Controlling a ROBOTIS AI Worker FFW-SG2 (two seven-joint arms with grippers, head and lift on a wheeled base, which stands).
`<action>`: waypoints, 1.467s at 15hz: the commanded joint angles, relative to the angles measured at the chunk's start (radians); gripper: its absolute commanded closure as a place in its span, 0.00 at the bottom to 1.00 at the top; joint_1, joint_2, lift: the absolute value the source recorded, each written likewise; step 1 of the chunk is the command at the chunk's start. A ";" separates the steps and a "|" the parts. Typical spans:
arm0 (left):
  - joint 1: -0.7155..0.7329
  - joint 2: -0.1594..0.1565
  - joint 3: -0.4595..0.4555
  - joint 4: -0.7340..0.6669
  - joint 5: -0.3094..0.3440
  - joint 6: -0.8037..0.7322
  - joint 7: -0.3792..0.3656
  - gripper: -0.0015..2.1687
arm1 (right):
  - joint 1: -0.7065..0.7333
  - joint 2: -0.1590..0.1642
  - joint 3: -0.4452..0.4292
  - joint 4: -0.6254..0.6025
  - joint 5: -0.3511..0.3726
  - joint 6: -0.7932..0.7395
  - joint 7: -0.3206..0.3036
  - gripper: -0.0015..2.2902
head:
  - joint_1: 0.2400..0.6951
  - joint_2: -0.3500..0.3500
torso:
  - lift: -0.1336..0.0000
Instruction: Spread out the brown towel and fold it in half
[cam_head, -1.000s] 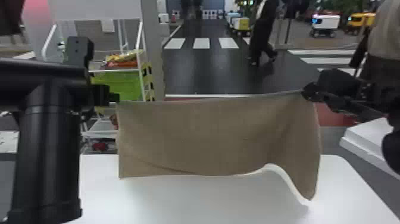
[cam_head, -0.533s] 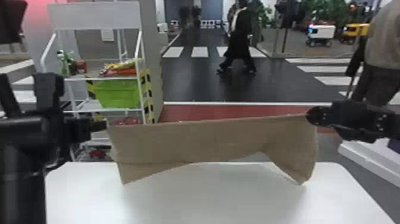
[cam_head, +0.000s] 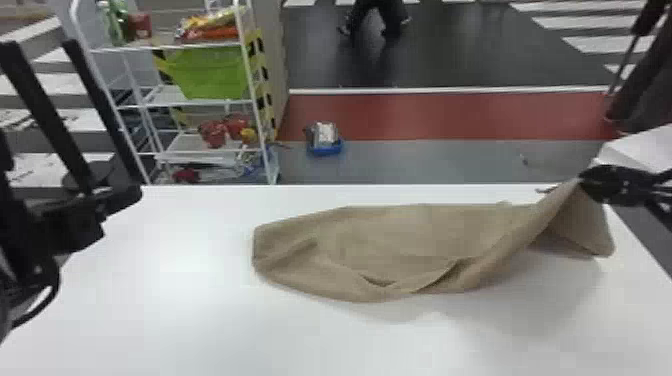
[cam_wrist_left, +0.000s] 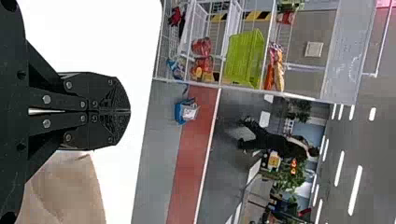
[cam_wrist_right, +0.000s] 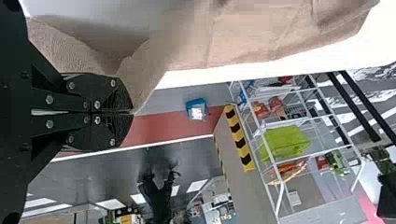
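With the head view as my dial, my left gripper (cam_wrist_left: 129, 112) is at 9 o'clock above the white table (cam_head: 175, 310), its fingers pressed together with no gap at the tips and no cloth between them. Moving right, the brown towel (cam_head: 400, 240) has its left end down on the table at 8 o'clock; its body sprawls across to 4 o'clock, with the near edge buckled into a loose pleat around 5. From there the cloth climbs to 3 o'clock, where my right gripper (cam_wrist_right: 131, 112) is closed tight on a corner and holds it off the table, a flap drooping beneath. I judge that I'm on the spreading step: part of the towel is down, but it's wrinkled, and I can't tell whether any of it lies doubled. The next move, to my mind, is to draw that held corner out toward 3 o'clock with light tension, bring it down, and let go only at the surface. Dropping it early could leave the right side bunched; pulling too hard could drag the whole towel along. The half fold should wait until the pleat is out and both grippers can take matching corners.
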 joint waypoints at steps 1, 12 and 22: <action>0.016 0.002 0.010 -0.051 0.000 0.035 -0.022 0.99 | 0.001 0.006 -0.013 -0.007 -0.008 0.009 0.000 0.75 | 0.82 0.60 | 0.00; 0.082 0.042 -0.343 0.158 -0.273 -0.235 -0.321 0.40 | 0.169 0.052 -0.080 -0.068 0.004 -0.239 0.017 0.75 | 0.94 0.48 | 0.00; -0.049 0.008 -0.668 0.400 -0.448 -0.238 -0.183 0.24 | 0.224 0.085 -0.066 -0.035 0.052 -0.304 0.009 0.75 | 1.00 0.30 | 0.00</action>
